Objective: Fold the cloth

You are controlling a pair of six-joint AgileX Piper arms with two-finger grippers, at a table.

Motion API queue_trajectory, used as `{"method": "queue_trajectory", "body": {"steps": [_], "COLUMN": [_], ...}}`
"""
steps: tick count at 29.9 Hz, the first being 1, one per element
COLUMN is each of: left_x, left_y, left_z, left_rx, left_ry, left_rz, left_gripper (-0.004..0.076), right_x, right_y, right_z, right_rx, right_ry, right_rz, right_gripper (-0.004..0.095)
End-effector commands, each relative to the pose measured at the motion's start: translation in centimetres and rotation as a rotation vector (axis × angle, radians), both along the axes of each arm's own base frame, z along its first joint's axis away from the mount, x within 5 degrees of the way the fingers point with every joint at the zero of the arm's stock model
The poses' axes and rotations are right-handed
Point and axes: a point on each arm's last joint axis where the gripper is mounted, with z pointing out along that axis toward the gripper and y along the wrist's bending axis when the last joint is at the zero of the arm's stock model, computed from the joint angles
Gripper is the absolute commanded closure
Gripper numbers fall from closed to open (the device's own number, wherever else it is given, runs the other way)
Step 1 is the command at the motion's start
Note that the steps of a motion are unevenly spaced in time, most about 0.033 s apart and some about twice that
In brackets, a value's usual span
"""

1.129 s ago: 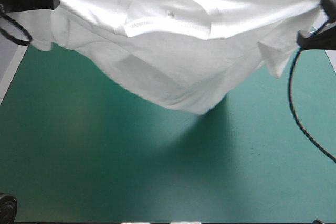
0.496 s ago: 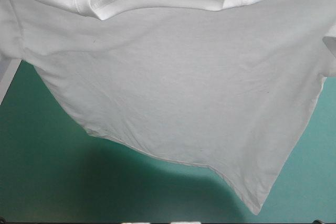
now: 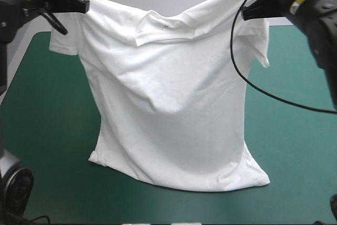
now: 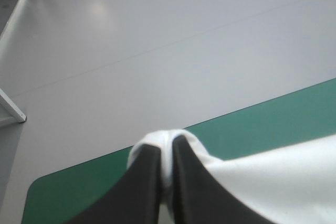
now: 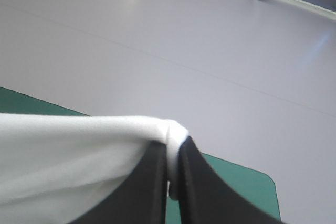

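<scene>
Hanging between the two raised arms, the T-shirt (image 3: 174, 114) is held up by its shoulders over the middle of the table (image 3: 47, 130), and its hem appears to rest on the teal-green cover. The left gripper (image 4: 167, 148) is all but closed on a pinch of cloth at one shoulder. The right gripper (image 5: 176, 145) is pinched the same way on the other. The shirt is opened out, but no fold seems made yet. Laying it flat and folding it are still to come. The collar sags between the grippers, the short sleeves droop beside them, and soft creases run down the white body.
</scene>
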Motion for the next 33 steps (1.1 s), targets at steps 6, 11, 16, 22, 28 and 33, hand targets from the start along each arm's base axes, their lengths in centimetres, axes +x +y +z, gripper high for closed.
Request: {"method": "queue_trajectory", "body": {"steps": [6,11,16,22,28,33], "left_x": [8.5,13.3,17.4,20.6,21.2,18.3], "left_y": [-2.1,-3.3,-4.2,-5.0,-5.1,-4.1], "left_z": [-3.9,-8.0,-12.6,-17.0,-17.8,-14.5], "left_rx": [-0.052,-0.047,-0.036,-0.029,-0.002,0.033], "left_ry": [-0.114,-0.087,-0.06,-0.037,-0.051,0.082], "left_rz": [-0.002,-0.007,-0.013,-0.019,-0.018,0.02], "left_gripper": [0.0732,0.0732,0.0732,0.0572,0.0206,0.0199], "right_x": [9.5,14.0,18.0,20.9,21.6,18.5], "right_y": [2.6,4.5,4.3,2.7,-0.2,-1.6], "right_z": [-4.0,-8.6,-13.5,-17.6,-18.5,-15.5], "right_rx": [-0.103,-0.132,-0.084,0.045,0.118,0.036], "right_ry": [-0.171,-0.114,-0.036,0.079,0.179,0.268], "right_rz": [-0.163,-0.163,-0.209,-0.223,-0.202,-0.246], "right_gripper": [0.0927,0.0927,0.0927,0.0802,0.0187,0.0154]}}
